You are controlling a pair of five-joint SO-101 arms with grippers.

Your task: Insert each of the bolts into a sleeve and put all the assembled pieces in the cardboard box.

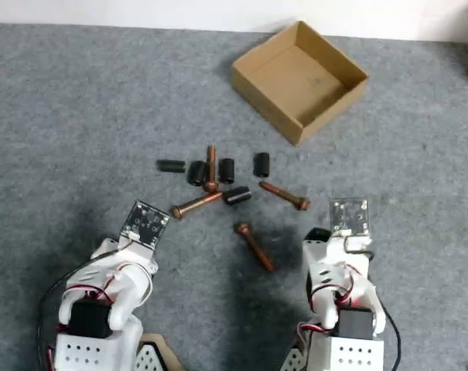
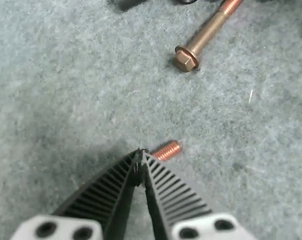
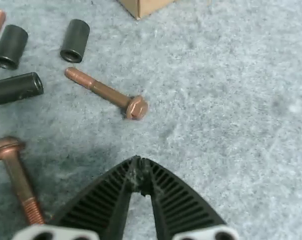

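Note:
The open cardboard box (image 1: pixel 299 77) stands at the back of the table, just right of centre. Several copper bolts lie loose on the grey carpet: one (image 1: pixel 211 168) among the black sleeves, one (image 1: pixel 196 205) ahead of the left arm (image 1: pixel 145 224), one (image 1: pixel 284 195) and one (image 1: pixel 254 246) near the right arm (image 1: pixel 348 218). Several black sleeves (image 1: pixel 227 170) lie in a loose row mid-table, none with a bolt inside. My left gripper (image 2: pixel 141 156) is shut and holds nothing, with a threaded bolt end (image 2: pixel 166 150) just past its tips. My right gripper (image 3: pixel 140 164) is also shut on nothing, a short way from a bolt (image 3: pixel 106 93).
Grey carpet covers the whole table. A box corner (image 3: pixel 141 6) appears beyond the sleeves (image 3: pixel 75 40) in the right wrist view. Another bolt (image 3: pixel 16 175) lies beside the right fingers. A hex-headed bolt (image 2: pixel 205 35) lies ahead of the left gripper.

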